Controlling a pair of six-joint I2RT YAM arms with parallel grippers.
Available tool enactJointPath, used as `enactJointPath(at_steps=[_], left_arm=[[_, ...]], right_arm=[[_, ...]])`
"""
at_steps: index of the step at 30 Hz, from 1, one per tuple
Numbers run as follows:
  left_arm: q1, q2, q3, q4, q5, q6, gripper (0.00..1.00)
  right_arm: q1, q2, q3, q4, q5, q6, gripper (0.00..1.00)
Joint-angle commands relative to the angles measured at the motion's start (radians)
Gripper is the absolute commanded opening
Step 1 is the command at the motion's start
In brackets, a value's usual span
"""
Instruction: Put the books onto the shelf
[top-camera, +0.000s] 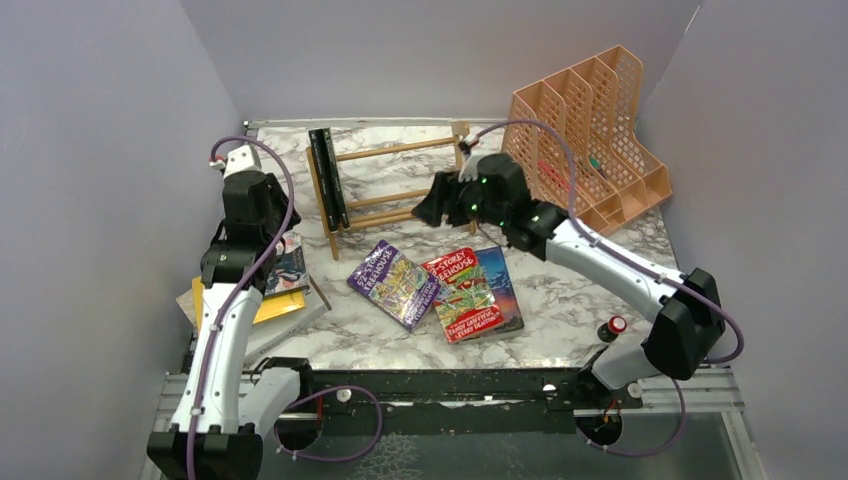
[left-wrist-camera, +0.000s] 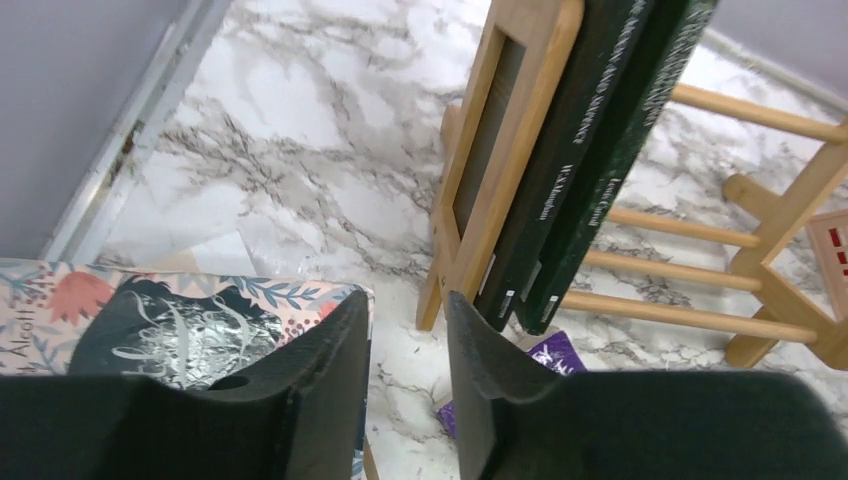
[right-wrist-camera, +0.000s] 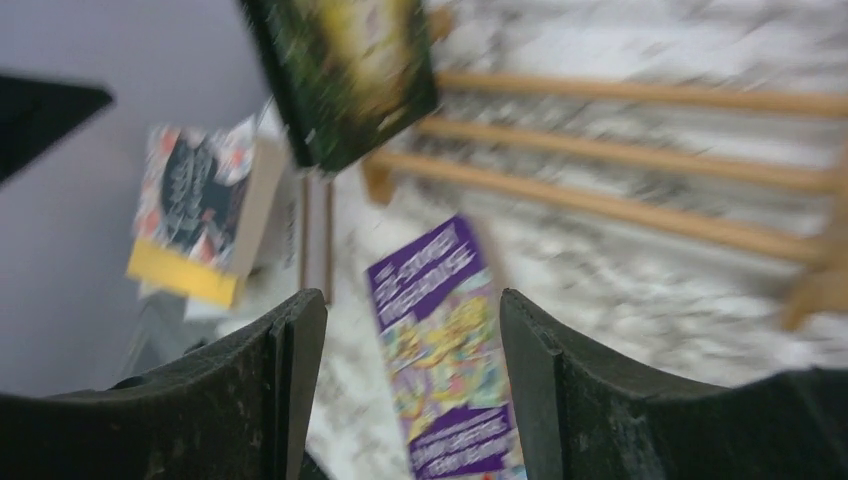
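I count two dark books (top-camera: 328, 178) standing in the shelf (top-camera: 395, 185), upper centre. The purple book (top-camera: 393, 283), red book (top-camera: 462, 293), blue book (top-camera: 503, 285) and left stack (top-camera: 275, 295) are still on the worktop (top-camera: 580, 290). Left end effector (left-wrist-camera: 405, 330) and right end effector (right-wrist-camera: 410, 320): fingers apart, empty.

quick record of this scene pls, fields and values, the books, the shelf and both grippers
shelf: light-wood dowel rack, upright, back centre
shelved: two dark-spined books, standing at its left end
loose: purple paperback; red paperback lying on blue book
left stack: floral-cover book atop yellow book
left gripper: jaws slightly apart, empty
right gripper: jaws wide, empty
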Motion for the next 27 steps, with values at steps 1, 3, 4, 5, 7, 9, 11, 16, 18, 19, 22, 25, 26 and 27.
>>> enactJointPath(at_steps=[1,3,4,5,7,9,11,16,18,19,22,25,26,27], left_arm=[[0.005,-0.095,0.088,-0.065,0.001,0.019,0.41],[0.005,-0.124,0.115,-0.083,0.008,0.021,0.49],[0.005,-0.137,0.13,-0.093,0.008,0.023,0.51],[0.004,-0.145,0.146,-0.106,0.005,0.027,0.52],[-0.005,-0.154,0.179,-0.131,-0.007,0.034,0.57],[-0.018,-0.166,0.203,-0.149,-0.013,0.041,0.6],[-0.029,-0.178,0.221,-0.161,-0.018,0.054,0.65],[-0.063,-0.198,0.256,-0.189,-0.071,0.074,0.77],[-0.078,-0.203,0.264,-0.195,-0.087,0.082,0.81],[-0.087,-0.203,0.268,-0.197,-0.096,0.089,0.82],[-0.111,-0.204,0.279,-0.208,-0.14,0.107,0.86],[-0.134,-0.208,0.286,-0.215,-0.183,0.115,0.9],[-0.139,-0.21,0.288,-0.215,-0.19,0.116,0.9],[-0.144,-0.211,0.287,-0.215,-0.196,0.116,0.91]], right_arm=[[0.158,0.026,-0.09,0.161,-0.139,0.196,0.71],[0.217,0.058,-0.115,0.254,-0.145,0.271,0.74],[0.243,0.078,-0.125,0.295,-0.14,0.309,0.75],[0.263,0.099,-0.132,0.334,-0.136,0.35,0.76],[0.291,0.146,-0.141,0.415,-0.138,0.425,0.77],[0.307,0.202,-0.131,0.474,-0.151,0.493,0.77],[0.326,0.265,-0.096,0.486,-0.153,0.549,0.78],[0.388,0.424,0.038,0.454,-0.119,0.615,0.79],[0.409,0.48,0.091,0.446,-0.108,0.644,0.79],[0.42,0.505,0.116,0.434,-0.102,0.66,0.79],[0.457,0.564,0.205,0.364,-0.045,0.699,0.79],[0.474,0.605,0.262,0.307,0.047,0.724,0.79],[0.476,0.618,0.28,0.279,0.077,0.738,0.78],[0.476,0.632,0.294,0.26,0.097,0.752,0.77]])
